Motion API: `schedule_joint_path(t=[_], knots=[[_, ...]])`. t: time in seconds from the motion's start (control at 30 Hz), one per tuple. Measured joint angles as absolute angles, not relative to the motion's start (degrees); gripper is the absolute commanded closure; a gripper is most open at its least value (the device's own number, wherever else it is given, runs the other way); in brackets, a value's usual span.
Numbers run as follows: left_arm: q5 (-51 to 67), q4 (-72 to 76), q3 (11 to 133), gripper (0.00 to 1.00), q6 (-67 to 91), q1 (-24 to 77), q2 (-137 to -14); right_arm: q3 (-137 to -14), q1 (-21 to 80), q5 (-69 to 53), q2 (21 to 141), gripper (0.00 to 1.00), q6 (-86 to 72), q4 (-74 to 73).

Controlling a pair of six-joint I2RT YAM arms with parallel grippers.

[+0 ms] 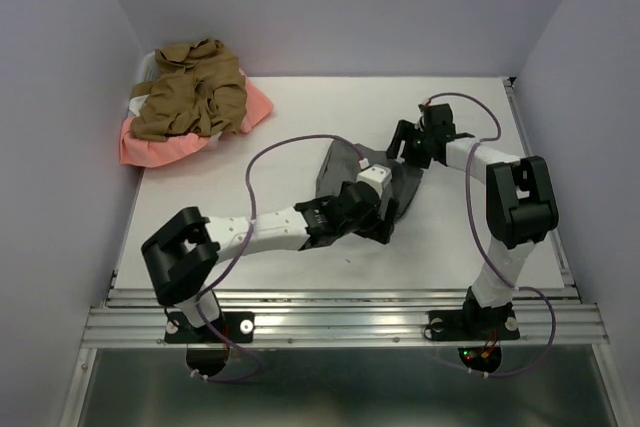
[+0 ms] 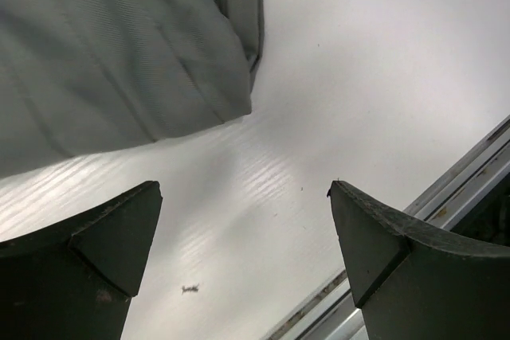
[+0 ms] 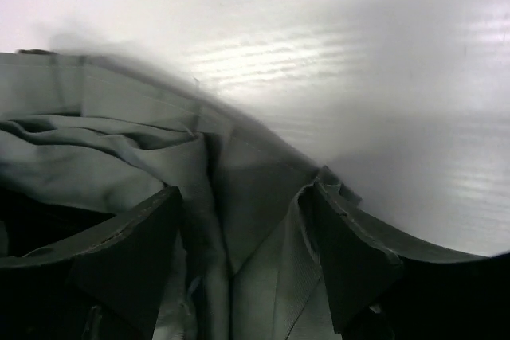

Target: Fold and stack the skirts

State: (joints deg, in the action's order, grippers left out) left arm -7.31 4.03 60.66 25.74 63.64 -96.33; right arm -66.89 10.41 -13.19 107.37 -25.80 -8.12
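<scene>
Skirt [image 1: 335, 162], grey, lies centrally; left tool [image 2: 243, 189] released beside it, right tool [image 3: 243, 193] spread astride its bunched cloth.

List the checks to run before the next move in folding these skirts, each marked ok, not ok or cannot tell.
1. Left gripper open, empty, above table: ok.
2. Grey skirt between fingers of right gripper: ok.
3. Right gripper's hold firm: cannot tell.
4. Grey skirt lying flat: not ok, bunched at right gripper.
5. Tan skirt, pink skirt folded: not ok, heaped far left.
</scene>
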Motion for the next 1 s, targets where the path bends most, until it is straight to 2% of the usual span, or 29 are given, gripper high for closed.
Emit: schedule_joint_path(t=[0.03,0.13,0.17,0.43,0.6,0.77,1.0], knots=[[-8.38,3.03,59.99,0.01,26.37,63.64,-93.84,-68.23,10.41,-13.74,107.44,0.19,-24.93,-8.86],[-12.29,-0.14,59.57,0.01,28.67,63.33,-87.48,-72.84,10.41,-13.50,107.07,0.17,-23.31,-11.66],[-14.35,-1.83,59.57,0.01,29.85,63.00,-84.33,-74.72,10.41,-13.30,106.43,0.00,-22.63,-12.95],[-24.97,-10.63,56.10,0.01,36.36,57.87,-68.03,-80.93,11.94,-11.70,97.51,0.00,-19.33,-20.34],[-27.79,-15.64,49.50,0.01,39.18,52.69,-57.95,-81.65,22.50,-6.24,94.96,0.00,-18.76,-23.18],[-28.29,-17.78,45.45,0.01,40.71,50.54,-51.00,-82.65,36.10,-3.18,100.62,0.00,-20.34,-25.45],[-28.49,-18.57,43.46,0.01,41.85,49.93,-48.66,-81.49,37.26,4.05,109.51,0.00,-27.05,-29.32]])
